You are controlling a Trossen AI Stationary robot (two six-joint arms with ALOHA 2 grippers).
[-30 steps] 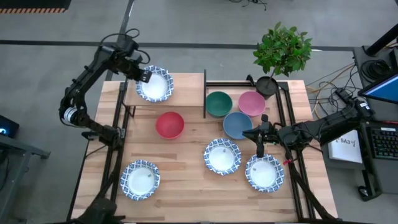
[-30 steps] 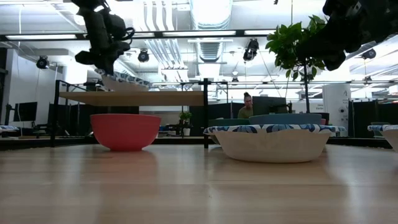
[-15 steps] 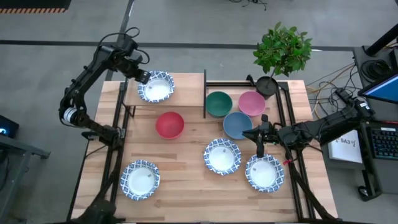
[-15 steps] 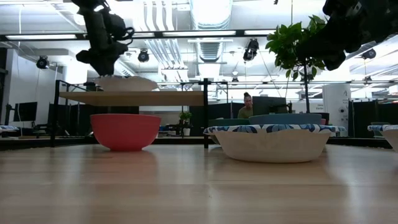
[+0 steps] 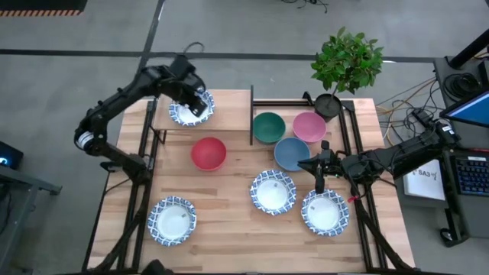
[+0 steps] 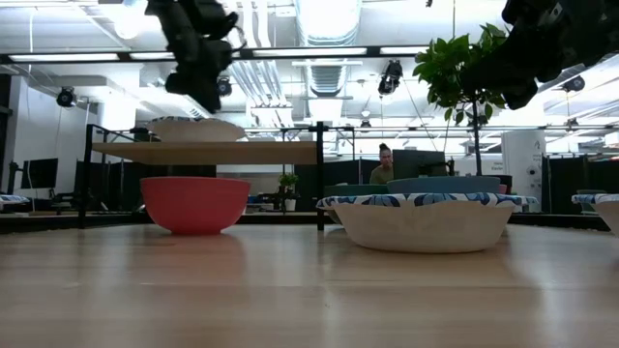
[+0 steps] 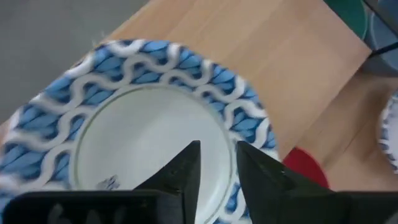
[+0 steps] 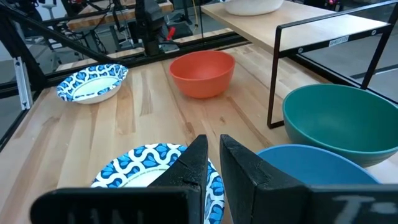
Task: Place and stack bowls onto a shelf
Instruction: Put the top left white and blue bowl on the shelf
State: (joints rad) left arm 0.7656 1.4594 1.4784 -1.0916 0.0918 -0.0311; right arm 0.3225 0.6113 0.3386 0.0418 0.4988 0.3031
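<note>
Above the shelf bowl (image 5: 189, 108), left gripper (image 5: 200, 100).

shelf (image 5: 229, 114) – pale matt wood, black metal frame; bowls (image 5: 273, 191) – matt.

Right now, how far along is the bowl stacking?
Done: one white bowl sits on the shelf. In hand: nothing; the left gripper hovers over that bowl, the right gripper waits by the blue bowl. Left: seven bowls on the table, none stacked.

Both arms (image 5: 126, 99) are matte black, jointed tubes with thin black cables looped along them, ending in flat, wedge-shaped dark fingers (image 7: 186, 171).
</note>
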